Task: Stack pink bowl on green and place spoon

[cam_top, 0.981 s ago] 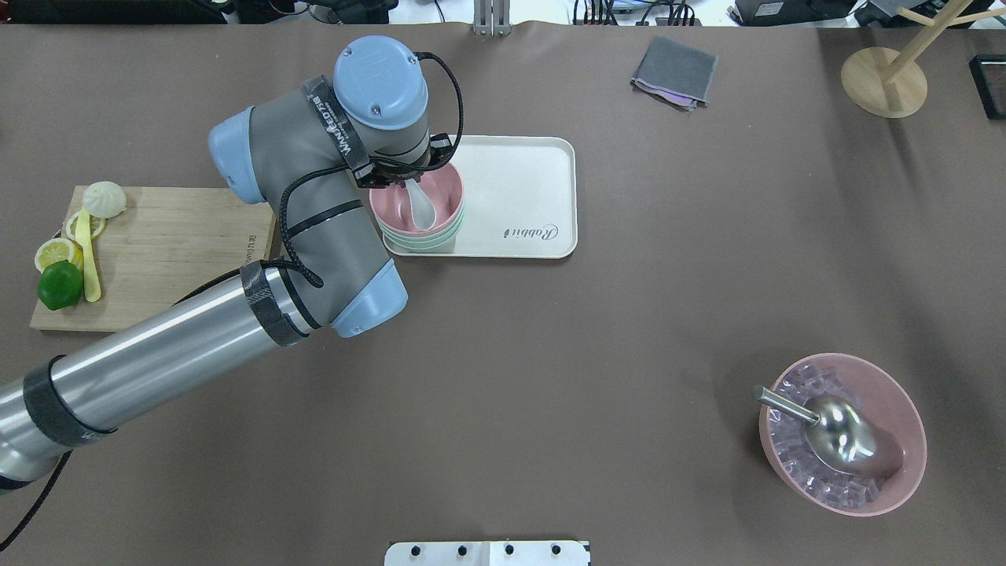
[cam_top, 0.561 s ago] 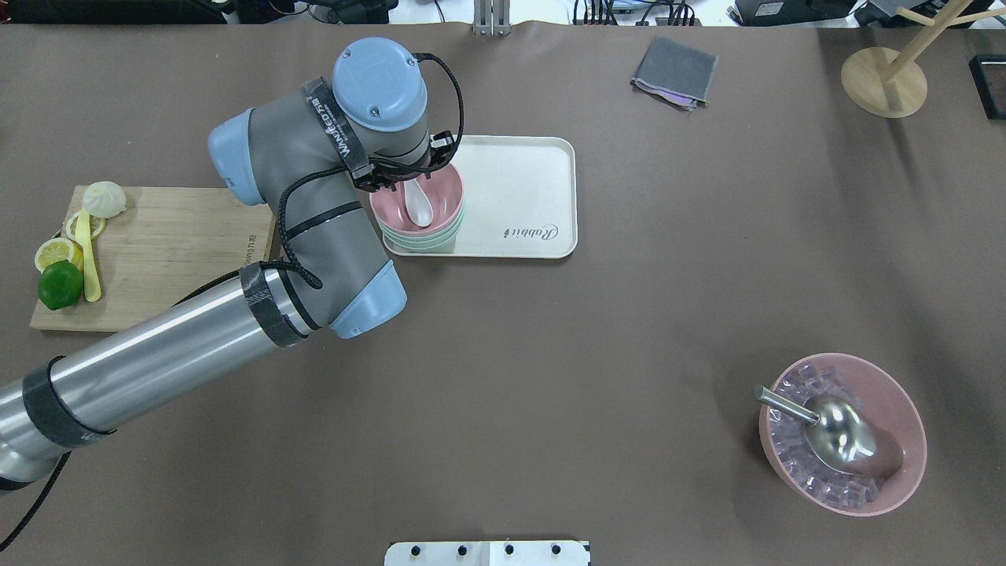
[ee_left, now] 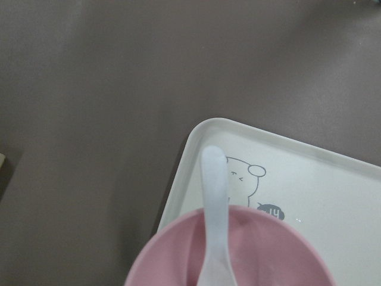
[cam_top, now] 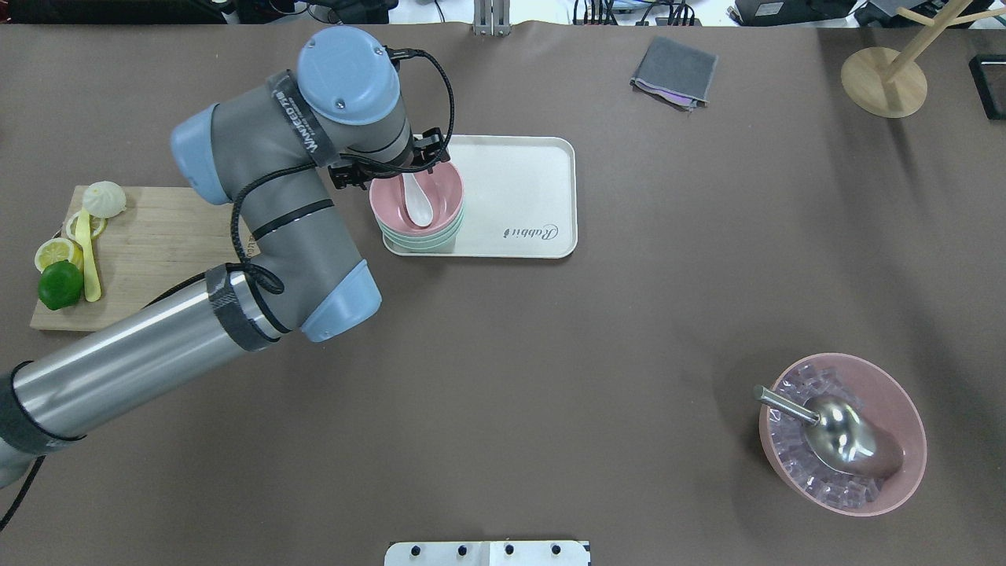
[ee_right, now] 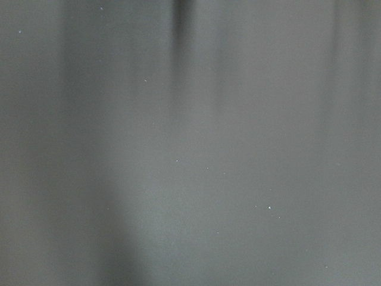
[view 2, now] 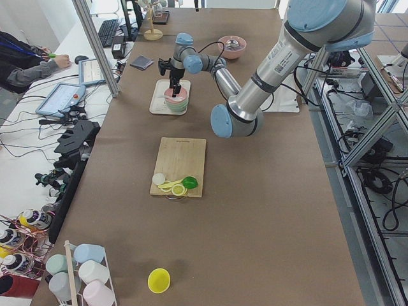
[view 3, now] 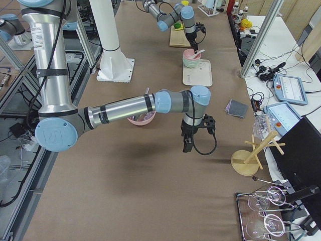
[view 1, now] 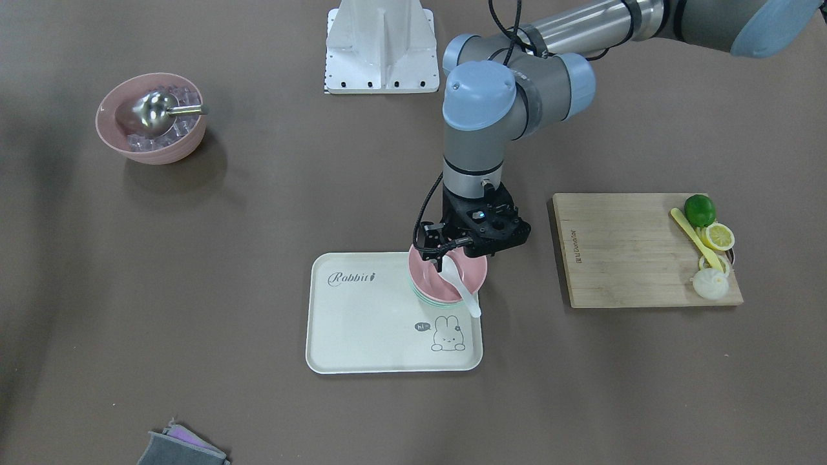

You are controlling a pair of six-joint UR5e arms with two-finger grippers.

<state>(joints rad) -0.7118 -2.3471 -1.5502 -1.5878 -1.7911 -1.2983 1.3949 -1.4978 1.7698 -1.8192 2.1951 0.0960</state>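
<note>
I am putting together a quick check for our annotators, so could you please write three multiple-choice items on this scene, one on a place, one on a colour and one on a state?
1. Where does the small pink plastic bowl, stacked on the pale green bowl, stand?
A. On a metal rack
B. On the cream rectangular tray
C. Directly on the brown tabletop

2. What colour is the glossy spoon in that pink bowl?
A. Silver
B. Yellow
C. White

3. How does that spoon lie?
A. Flat on the tray
B. Scoop end inside the bowl, handle over the rim
C. Upside down under the bowl

Answers: 1 B, the stack sits in a corner of the tray; 2 C, it shows white against the pink; 3 B, the left wrist view shows the handle crossing the rim.
</note>
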